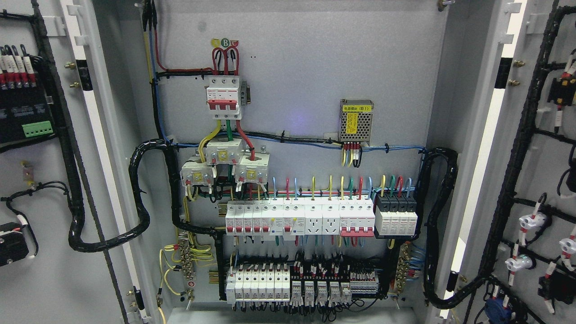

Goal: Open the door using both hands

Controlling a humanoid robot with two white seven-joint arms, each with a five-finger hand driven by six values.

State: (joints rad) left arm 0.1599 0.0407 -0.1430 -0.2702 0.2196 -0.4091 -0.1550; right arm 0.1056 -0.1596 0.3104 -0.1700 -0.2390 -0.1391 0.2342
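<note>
Grey metal cabinet (297,40) is seen fully exposed. Both wired grey doors are swung wide: left door (49,279), right door (540,180). White breaker row (299,218) is mounted mid-panel. No hand is visible; hand state cannot be told.

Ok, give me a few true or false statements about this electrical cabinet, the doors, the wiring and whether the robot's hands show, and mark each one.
1. Both cabinet doors stand open, the left door and the right door swung out to the sides. True.
2. The robot's left hand grips the left door's edge. False: no hand or arm shows in the head view.
3. A small metal power supply with a yellow label sits at the back panel's upper right. True.
4. The main breaker at the upper left has blue switch levers. False: its levers are red.
5. A green terminal block is mounted on the left door. True.
6. The cabinet interior holds no wiring. False: breakers and coloured wires fill it.
</note>
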